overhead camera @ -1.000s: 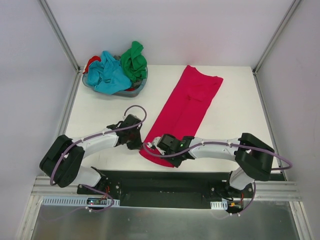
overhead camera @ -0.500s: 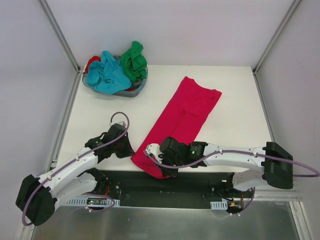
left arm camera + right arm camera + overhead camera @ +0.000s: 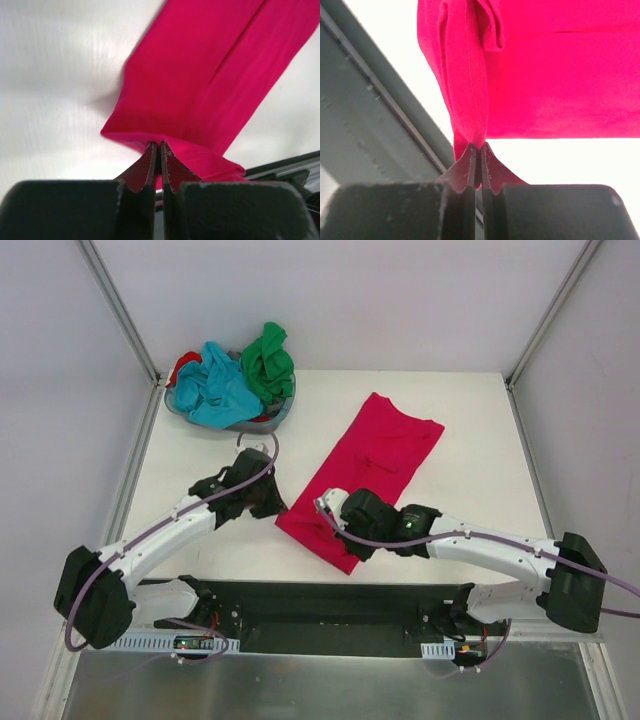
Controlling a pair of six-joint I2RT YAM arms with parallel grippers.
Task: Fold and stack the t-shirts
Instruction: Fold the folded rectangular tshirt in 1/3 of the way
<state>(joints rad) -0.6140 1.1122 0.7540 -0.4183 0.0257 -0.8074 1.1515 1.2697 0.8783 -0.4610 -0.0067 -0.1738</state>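
Note:
The crimson-pink t-shirt (image 3: 375, 465) lies folded into a long strip on the white table, running from the far middle toward the near edge. My left gripper (image 3: 277, 508) is shut on its near left corner, seen in the left wrist view (image 3: 158, 145). My right gripper (image 3: 345, 540) is shut on its near right corner, seen in the right wrist view (image 3: 479, 146). Both corners are lifted, and the near end hangs between the grippers. The turquoise-blue t-shirt (image 3: 222, 392), green t-shirt (image 3: 268, 362) and a bit of the red t-shirt (image 3: 182, 365) sit bunched in the grey basket (image 3: 277, 416).
The basket stands at the far left corner of the table. A black base rail (image 3: 320, 605) runs along the near edge under the arms. Metal frame posts (image 3: 120, 310) rise at the far corners. White walls enclose the table.
Both grippers have carried the shirt's near end away from the near edge, up and toward the far side. The left arm lifted its gripper higher above the table. The strip now looks shorter.

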